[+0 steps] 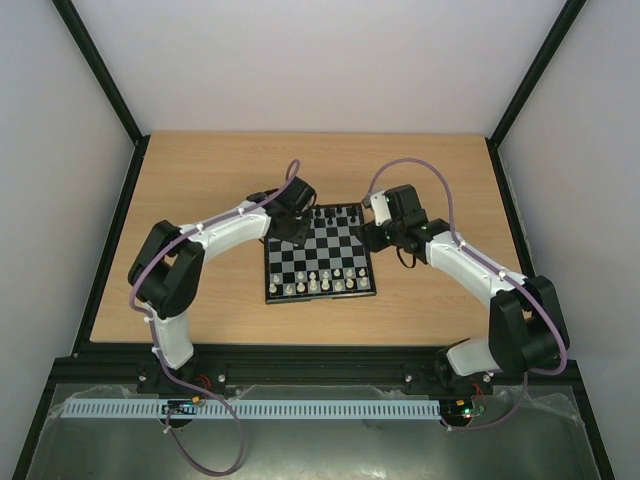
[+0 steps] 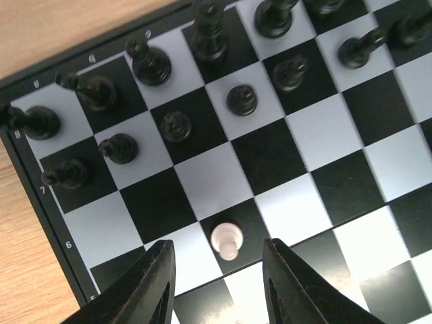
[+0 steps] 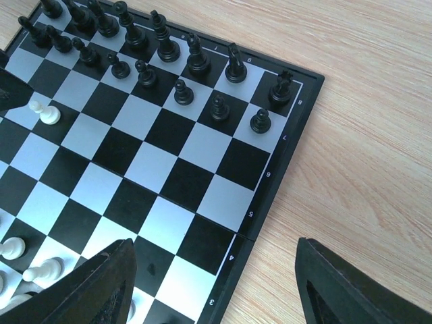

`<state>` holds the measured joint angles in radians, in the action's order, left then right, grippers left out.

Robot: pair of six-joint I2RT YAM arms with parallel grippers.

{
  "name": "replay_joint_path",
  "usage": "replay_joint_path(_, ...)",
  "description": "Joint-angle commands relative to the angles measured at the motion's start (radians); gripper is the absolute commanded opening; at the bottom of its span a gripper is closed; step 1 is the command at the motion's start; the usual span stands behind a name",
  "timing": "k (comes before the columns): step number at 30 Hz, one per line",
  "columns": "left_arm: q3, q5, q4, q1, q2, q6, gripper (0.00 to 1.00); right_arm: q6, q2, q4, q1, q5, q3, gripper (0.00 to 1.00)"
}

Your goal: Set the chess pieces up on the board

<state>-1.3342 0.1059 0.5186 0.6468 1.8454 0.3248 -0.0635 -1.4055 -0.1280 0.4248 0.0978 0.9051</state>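
The board [image 1: 320, 258] lies mid-table. Black pieces [image 1: 335, 213] fill its far rows and white pieces [image 1: 322, 284] its near rows. My left gripper [image 1: 290, 232] hovers over the board's far left part. In the left wrist view it [image 2: 219, 270] is open, and a lone white pawn [image 2: 226, 239] stands on a black square between and just beyond its fingertips, untouched. Black pieces [image 2: 175, 126] stand further ahead. My right gripper [image 1: 372, 236] is at the board's right edge; in the right wrist view it [image 3: 216, 246] is open and empty, straddling the board's border [image 3: 266, 202]. The same white pawn [image 3: 46, 113] shows there too.
The wooden table [image 1: 200, 180] surrounds the board, with bare wood to the right of the border [image 3: 358, 155]. White pieces [image 3: 39, 271] stand beside my right gripper's left finger [image 3: 101, 283]. Black frame posts and pale walls enclose the table.
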Motion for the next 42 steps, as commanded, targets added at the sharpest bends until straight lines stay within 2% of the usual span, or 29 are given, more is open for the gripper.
replay_joint_path(1,-0.025,-0.005,0.059,-0.017,0.031,-0.003,0.35,-0.015,0.026,0.008,-0.002,0.019,-0.015,0.66)
replay_joint_path(16,-0.038,-0.079,0.046,-0.02,0.084,-0.023,0.27,-0.024,0.013,0.005,-0.001,0.037,-0.016,0.66)
replay_joint_path(23,-0.044,-0.086,0.042,-0.022,0.1,-0.034,0.19,-0.025,0.013,0.004,-0.001,0.038,-0.016,0.66)
replay_joint_path(36,-0.058,-0.081,0.037,-0.024,0.125,-0.053,0.12,-0.029,0.013,0.002,-0.001,0.037,-0.017,0.66)
replay_joint_path(42,-0.048,-0.075,0.049,-0.021,0.079,-0.052,0.07,-0.03,0.014,0.001,-0.001,0.036,-0.018,0.66)
